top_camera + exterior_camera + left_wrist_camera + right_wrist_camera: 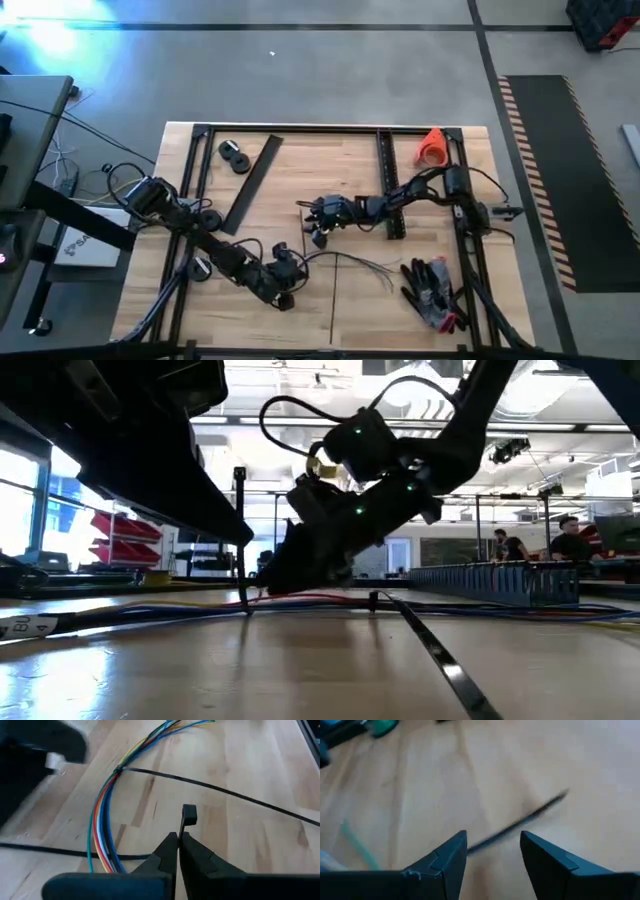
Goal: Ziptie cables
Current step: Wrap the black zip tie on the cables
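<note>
Many thin coloured cables [102,827] cinched by ziptie [220,792], left jaws clenched on ziptie head, right jaws released

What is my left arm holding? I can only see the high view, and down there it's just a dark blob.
Observer: In the left wrist view, the left end effector is shut on a thin black strip with a square head, probably a zip tie.
Operator: Is the other arm holding something too?
Observer: No. The right wrist view shows the right end effector open, with only a blurred strip lying on the wood beyond its fingers.
Operator: Are the cables tied yet?
Observer: The left wrist view shows a black tie meeting the cables at one spot. It seems looped round them, but I can't tell if it's tight.
</note>
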`<state>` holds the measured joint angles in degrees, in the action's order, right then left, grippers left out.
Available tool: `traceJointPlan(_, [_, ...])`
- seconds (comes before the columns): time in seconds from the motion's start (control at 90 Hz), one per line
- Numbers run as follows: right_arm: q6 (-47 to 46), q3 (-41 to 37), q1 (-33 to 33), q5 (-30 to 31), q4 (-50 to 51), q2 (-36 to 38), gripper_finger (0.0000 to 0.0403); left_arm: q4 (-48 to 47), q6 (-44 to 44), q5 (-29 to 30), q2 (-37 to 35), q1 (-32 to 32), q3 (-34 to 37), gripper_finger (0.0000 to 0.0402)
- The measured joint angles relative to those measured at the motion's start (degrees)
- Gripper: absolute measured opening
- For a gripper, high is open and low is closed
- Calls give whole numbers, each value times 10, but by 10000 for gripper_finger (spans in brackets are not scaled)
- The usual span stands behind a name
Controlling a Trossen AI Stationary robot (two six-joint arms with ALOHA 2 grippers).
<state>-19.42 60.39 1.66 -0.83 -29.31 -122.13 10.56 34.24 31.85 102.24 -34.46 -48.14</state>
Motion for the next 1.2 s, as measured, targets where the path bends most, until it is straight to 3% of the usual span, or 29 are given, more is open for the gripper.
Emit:
traceJointPlan(0.211, [4, -1, 26, -12, 11, 0, 172, -1, -5, -6, 0, 0, 0, 0])
traceJointPlan(0.444, [34, 18, 39, -91, -25, -33, 172, 1, -15, -8, 0, 0, 0, 0])
traceJointPlan(0.622, [52, 37, 37, -120, -33, -61, 165, -3, -15, -9, 0, 0, 0, 0])
traceJointPlan(1.011, [81, 36, 31, -172, -23, -56, 37, -5, -15, -9, 0, 0, 0, 0])
traceJointPlan(1.078, [105, 34, 25, -163, -7, -45, 11, -4, -10, -3, 0, 0, 0, 0])
traceJointPlan(1.2, [163, 32, 4, -106, 31, -11, 2, -5, 10, -1, -3, 1, 0, 0])
